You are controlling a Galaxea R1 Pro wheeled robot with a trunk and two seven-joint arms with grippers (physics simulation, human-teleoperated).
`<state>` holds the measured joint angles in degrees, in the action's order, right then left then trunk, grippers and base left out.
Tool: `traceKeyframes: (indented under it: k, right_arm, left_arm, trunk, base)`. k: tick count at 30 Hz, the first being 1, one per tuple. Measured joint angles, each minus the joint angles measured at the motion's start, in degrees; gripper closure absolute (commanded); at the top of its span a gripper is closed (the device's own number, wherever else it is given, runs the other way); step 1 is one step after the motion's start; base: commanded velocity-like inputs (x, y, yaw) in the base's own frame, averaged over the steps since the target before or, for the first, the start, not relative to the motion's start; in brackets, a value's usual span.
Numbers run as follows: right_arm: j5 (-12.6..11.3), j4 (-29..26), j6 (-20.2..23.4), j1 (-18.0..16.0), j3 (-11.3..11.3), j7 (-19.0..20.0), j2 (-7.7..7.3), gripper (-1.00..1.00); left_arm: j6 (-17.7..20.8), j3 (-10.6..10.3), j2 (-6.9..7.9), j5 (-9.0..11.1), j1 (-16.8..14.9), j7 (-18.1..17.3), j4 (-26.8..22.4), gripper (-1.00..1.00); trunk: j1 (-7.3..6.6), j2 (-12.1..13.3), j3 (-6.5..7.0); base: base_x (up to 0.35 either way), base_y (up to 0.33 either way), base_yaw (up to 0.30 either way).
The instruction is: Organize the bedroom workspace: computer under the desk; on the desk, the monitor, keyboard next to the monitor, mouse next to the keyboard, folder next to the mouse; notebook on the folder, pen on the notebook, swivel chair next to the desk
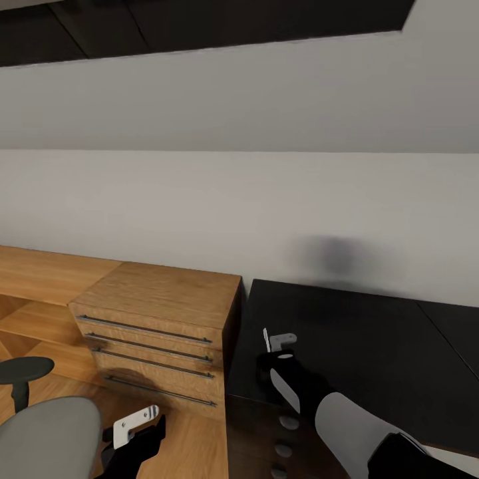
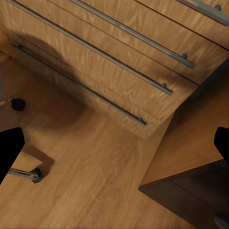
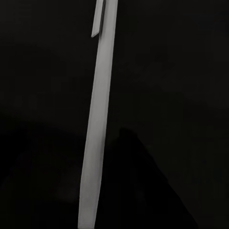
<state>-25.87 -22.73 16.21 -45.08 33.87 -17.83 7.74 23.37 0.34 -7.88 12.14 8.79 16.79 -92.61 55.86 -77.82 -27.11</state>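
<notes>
Pen held over the black bench

Head view: the right gripper [image 1: 278, 346] pinches the white pen [image 1: 265, 340] above the bench [image 1: 359, 346], beside the wood chest [image 1: 159, 319]; the left gripper [image 1: 136, 426] hangs near the swivel chair [image 1: 46, 436], jaws spread. Right wrist view: the pen [image 3: 99, 129] crosses the dark benchtop.

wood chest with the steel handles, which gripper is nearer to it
Left. The left gripper hangs just in front of the wood chest and its lowest drawer; the right gripper is over the black desk beside it.
</notes>
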Motion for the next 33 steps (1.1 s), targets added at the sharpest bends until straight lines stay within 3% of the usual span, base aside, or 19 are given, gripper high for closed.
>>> traceKeyframes:
  k: [3,7,11,33]
  right_arm:
    - [0.1,-0.5,1.3,0.0,-0.4,-0.1,-0.09,1.0]
    - [0.1,-1.6,4.8,0.0,-4.9,0.1,-0.12,1.0]
    - [0.1,-1.8,5.6,0.0,-6.2,0.2,-0.14,1.0]
    - [0.2,-2.8,8.3,0.0,-6.7,0.4,-0.13,1.0]
  left_arm:
    - [0.0,0.0,0.0,0.0,0.0,0.0,0.0,-1.0]
    - [0.0,0.0,0.0,0.0,0.0,0.0,0.0,-1.0]
    - [0.0,0.0,0.0,0.0,0.0,0.0,0.0,-1.0]
    - [0.1,-0.1,0.0,0.0,0.0,0.0,0.0,-1.0]
  trunk:
    - [0.0,0.0,0.0]
    - [0.0,0.0,0.0]
    - [0.0,0.0,0.0]
    - [0.0,0.0,0.0]
  base:
    - [0.0,0.0,0.0]
    - [0.0,0.0,0.0]
    - [0.0,0.0,0.0]
    - [0.0,0.0,0.0]
